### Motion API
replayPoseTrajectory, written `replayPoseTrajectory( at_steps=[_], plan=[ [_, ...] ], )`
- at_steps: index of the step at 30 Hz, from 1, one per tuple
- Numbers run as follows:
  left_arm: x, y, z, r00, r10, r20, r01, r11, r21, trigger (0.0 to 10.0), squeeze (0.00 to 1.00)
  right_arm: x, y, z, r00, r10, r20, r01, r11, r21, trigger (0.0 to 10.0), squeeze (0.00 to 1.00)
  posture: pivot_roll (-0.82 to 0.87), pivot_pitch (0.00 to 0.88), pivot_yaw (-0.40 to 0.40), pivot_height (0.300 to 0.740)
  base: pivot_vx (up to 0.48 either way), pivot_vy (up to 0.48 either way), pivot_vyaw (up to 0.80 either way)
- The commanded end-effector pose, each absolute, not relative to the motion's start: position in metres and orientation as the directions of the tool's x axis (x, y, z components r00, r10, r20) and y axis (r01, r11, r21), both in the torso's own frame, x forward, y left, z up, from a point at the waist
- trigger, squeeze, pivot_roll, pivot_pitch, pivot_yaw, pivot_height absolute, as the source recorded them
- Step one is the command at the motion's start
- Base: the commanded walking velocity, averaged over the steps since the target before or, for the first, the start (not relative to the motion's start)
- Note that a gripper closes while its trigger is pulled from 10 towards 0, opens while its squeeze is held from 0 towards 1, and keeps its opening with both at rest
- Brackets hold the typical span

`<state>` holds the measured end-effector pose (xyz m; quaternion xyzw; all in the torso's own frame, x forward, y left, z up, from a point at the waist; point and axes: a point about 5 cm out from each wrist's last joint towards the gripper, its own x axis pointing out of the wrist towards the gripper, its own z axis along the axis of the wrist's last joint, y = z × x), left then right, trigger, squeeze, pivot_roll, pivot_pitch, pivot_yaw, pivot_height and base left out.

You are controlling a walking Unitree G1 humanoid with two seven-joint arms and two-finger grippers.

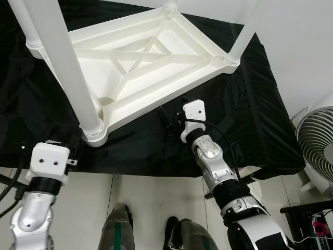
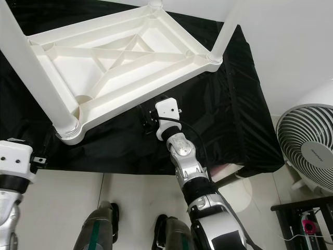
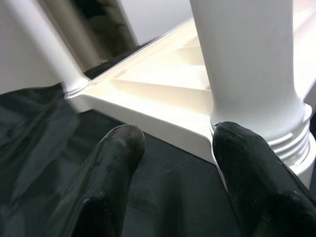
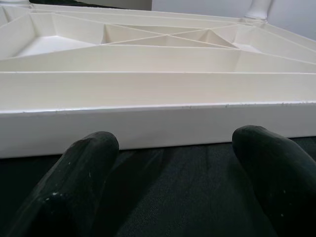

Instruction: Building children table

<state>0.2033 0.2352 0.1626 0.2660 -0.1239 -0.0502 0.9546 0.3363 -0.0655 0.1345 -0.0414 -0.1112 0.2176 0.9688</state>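
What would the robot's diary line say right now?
table upside down on black cloth | left hand open at corner leg | right hand open at table's edge

no readable text, faint small lettering on the hub of the white fan (image 2: 311, 149), too small to make out, no labels or numbers legible on the white table (image 1: 145, 62) or the black cloth (image 1: 244, 120)
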Motion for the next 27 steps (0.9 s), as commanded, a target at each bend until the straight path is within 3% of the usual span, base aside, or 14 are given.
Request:
replayPoseTrajectory(
  at_steps=[1, 3, 12, 20, 27],
  plan=[
    [0.205, 0.255, 0.155, 0.98, -0.139, 0.141, 0.042, 0.842, 0.537, 10.0, 0.0, 0.337, -0.067, 0.131, 0.882, 0.436, 0.18, -0.417, 0.899, -0.137, 10.0, 0.0, 0.22, 0.134, -0.096, 0.74, 0.0, 0.0, 0.0],
    [0.207, 0.277, 0.165, 0.983, -0.078, 0.164, -0.028, 0.827, 0.562, 10.0, 0.0, 0.337, -0.066, 0.131, 0.88, 0.439, 0.181, -0.419, 0.897, -0.14, 10.0, 0.0, 0.22, 0.129, -0.097, 0.74, 0.0, 0.0, 0.0],
    [0.212, 0.302, 0.188, 0.969, 0.002, 0.246, -0.144, 0.815, 0.561, 10.0, 0.0, 0.336, -0.068, 0.131, 0.878, 0.443, 0.178, -0.421, 0.895, -0.148, 10.0, 0.0, 0.21, 0.115, -0.104, 0.74, 0.0, 0.0, 0.0],
    [0.233, 0.277, 0.191, 0.948, -0.051, 0.314, -0.107, 0.877, 0.468, 10.0, 0.0, 0.336, -0.065, 0.131, 0.871, 0.459, 0.177, -0.435, 0.887, -0.156, 10.0, 0.0, 0.19, 0.107, -0.115, 0.74, 0.0, 0.0, 0.0],
    [0.25, 0.219, 0.18, 0.921, -0.232, 0.313, 0.1, 0.918, 0.383, 10.0, 0.0, 0.336, -0.066, 0.132, 0.867, 0.467, 0.173, -0.445, 0.883, -0.152, 10.0, 0.0, 0.16, 0.112, -0.118, 0.74, 0.0, 0.0, 0.0]
  ],
)
